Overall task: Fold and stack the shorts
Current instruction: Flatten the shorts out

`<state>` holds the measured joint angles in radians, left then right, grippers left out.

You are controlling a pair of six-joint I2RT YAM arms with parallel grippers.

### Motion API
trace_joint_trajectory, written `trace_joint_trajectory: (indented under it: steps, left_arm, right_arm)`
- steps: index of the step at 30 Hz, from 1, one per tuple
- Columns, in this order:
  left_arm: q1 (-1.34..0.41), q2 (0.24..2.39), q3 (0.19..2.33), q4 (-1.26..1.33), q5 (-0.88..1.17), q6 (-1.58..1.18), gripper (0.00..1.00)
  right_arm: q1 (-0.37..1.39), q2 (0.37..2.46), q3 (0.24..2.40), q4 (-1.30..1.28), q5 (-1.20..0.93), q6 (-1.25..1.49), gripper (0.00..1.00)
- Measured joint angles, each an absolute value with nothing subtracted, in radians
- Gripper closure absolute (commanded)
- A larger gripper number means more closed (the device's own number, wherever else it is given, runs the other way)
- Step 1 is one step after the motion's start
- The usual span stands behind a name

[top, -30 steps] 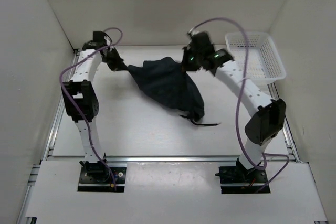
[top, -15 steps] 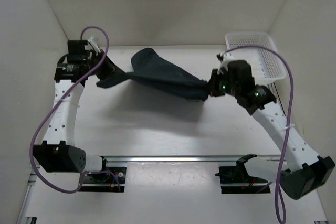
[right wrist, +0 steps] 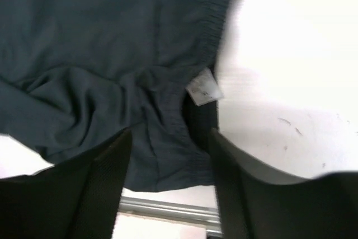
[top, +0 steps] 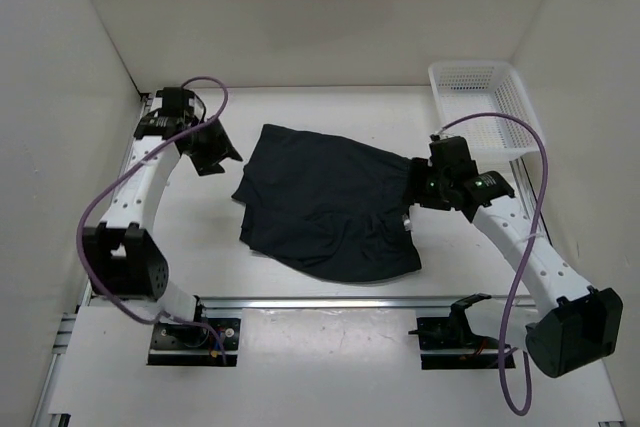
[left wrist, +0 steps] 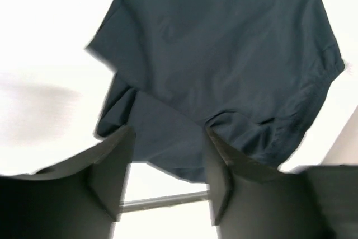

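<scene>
The dark navy shorts (top: 330,207) lie spread out flat on the white table (top: 330,107), mid-table. My left gripper (top: 214,150) hovers just off the shorts' upper left corner, jaws apart. In the left wrist view the left gripper (left wrist: 168,135) is open, with nothing pinched and the shorts (left wrist: 224,54) beyond it. My right gripper (top: 416,188) sits at the shorts' right edge. In the right wrist view the right gripper (right wrist: 168,138) is open over the gathered waistband (right wrist: 190,43), next to a white label (right wrist: 202,90).
A white mesh basket (top: 488,107) stands at the back right corner of the table. A metal rail (top: 320,302) runs along the near edge, in front of both arm bases. White walls close in the left, right and back sides.
The shorts were held stretched in the air between both shut grippers. They now lie flat on the table, and both grippers have opened and let go.
</scene>
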<state>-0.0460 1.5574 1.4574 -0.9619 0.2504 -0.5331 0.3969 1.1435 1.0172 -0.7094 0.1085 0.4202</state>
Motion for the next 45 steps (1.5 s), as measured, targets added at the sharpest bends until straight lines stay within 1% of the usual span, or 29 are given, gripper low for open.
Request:
trace_joint_trajectory:
  steps: [1,3,4,5,7,8,9,11,12,15,18,19,20,23,24,25,27,28,31,35,36,38,39,40,41,42,43,45]
  left_arm:
    - [-0.042,1.515,1.412,-0.954,0.241,-0.530,0.42]
    - [-0.040,1.428,1.309,-0.955,0.224,-0.529,0.42]
    - [-0.038,1.388,1.251,-0.954,0.221,-0.530,0.35]
    - [-0.036,1.353,1.195,-0.950,0.220,-0.532,0.31]
    - [-0.036,1.296,1.078,-0.955,0.218,-0.544,0.24]
    - [-0.037,1.277,1.024,-0.952,0.223,-0.551,0.14]
    - [-0.041,1.263,0.969,-0.948,0.229,-0.558,0.10]
    - [-0.056,1.255,0.884,-0.941,0.245,-0.578,0.08]
    - [-0.067,1.257,0.850,-0.931,0.253,-0.588,0.05]
    - [-0.095,1.293,0.797,-0.895,0.292,-0.604,0.05]
    - [-0.103,1.376,0.794,-0.844,0.316,-0.603,0.15]
    - [-0.103,1.403,0.796,-0.828,0.317,-0.603,0.18]
    - [-0.103,1.432,0.802,-0.815,0.317,-0.601,0.28]
    - [-0.102,1.507,0.829,-0.787,0.318,-0.600,0.44]
    - [-0.102,1.525,0.838,-0.777,0.317,-0.599,0.55]
    - [-0.102,1.536,0.846,-0.773,0.315,-0.600,0.61]
    - [-0.102,1.551,0.862,-0.766,0.311,-0.598,0.76]
    - [-0.102,1.556,0.872,-0.764,0.309,-0.598,0.90]
    - [-0.102,1.572,0.899,-0.751,0.303,-0.594,0.90]
    - [-0.102,1.571,0.910,-0.747,0.299,-0.593,0.90]
    - [-0.102,1.566,0.910,-0.748,0.297,-0.593,0.88]
    - [-0.104,1.547,0.910,-0.752,0.296,-0.591,0.73]
    - [-0.105,1.536,0.910,-0.756,0.296,-0.588,0.61]
    - [-0.107,1.524,0.910,-0.759,0.294,-0.588,0.27]
    - [-0.110,1.511,0.910,-0.763,0.292,-0.586,0.19]
    - [-0.115,1.500,0.909,-0.765,0.290,-0.593,0.17]
    - [-0.120,1.487,0.905,-0.766,0.287,-0.599,0.17]
    - [-0.136,1.460,0.882,-0.762,0.277,-0.617,0.20]
  right_arm:
    - [0.377,1.137,1.003,-0.710,0.105,0.439,0.47]
    - [0.332,1.103,0.940,-0.705,0.081,0.471,0.47]
    - [0.307,1.072,0.890,-0.712,0.051,0.493,0.35]
    - [0.284,1.044,0.844,-0.715,0.022,0.516,0.27]
    - [0.249,0.977,0.741,-0.719,-0.049,0.560,0.17]
    - [0.239,0.940,0.686,-0.726,-0.089,0.589,0.12]
    - [0.236,0.910,0.639,-0.730,-0.128,0.617,0.10]
    - [0.236,0.862,0.559,-0.731,-0.187,0.672,0.09]
    - [0.236,0.841,0.525,-0.734,-0.212,0.698,0.09]
    - [0.236,0.805,0.454,-0.731,-0.259,0.759,0.09]
    - [0.236,0.815,0.433,-0.709,-0.292,0.795,0.09]
    - [0.236,0.827,0.430,-0.691,-0.301,0.805,0.10]
    - [0.236,0.842,0.427,-0.670,-0.311,0.810,0.10]
    - [0.236,0.912,0.421,-0.594,-0.335,0.817,0.29]
    - [0.236,0.936,0.420,-0.575,-0.340,0.818,0.44]
    - [0.236,0.959,0.420,-0.560,-0.340,0.815,0.52]
    - [0.236,0.987,0.420,-0.544,-0.339,0.810,0.65]
    - [0.236,0.992,0.420,-0.540,-0.337,0.806,0.77]
    - [0.236,1.000,0.421,-0.526,-0.326,0.799,0.90]
    - [0.236,1.006,0.430,-0.520,-0.312,0.792,0.91]
    - [0.236,1.006,0.433,-0.520,-0.308,0.789,0.91]
    - [0.236,1.006,0.440,-0.520,-0.300,0.781,0.91]
    - [0.236,1.006,0.442,-0.521,-0.296,0.779,0.91]
    - [0.236,1.006,0.444,-0.520,-0.294,0.777,0.91]
    - [0.236,1.006,0.445,-0.520,-0.292,0.775,0.91]
    - [0.236,1.008,0.445,-0.520,-0.291,0.773,0.91]
    - [0.236,1.011,0.445,-0.520,-0.290,0.772,0.91]
    - [0.236,1.021,0.445,-0.519,-0.290,0.766,0.91]
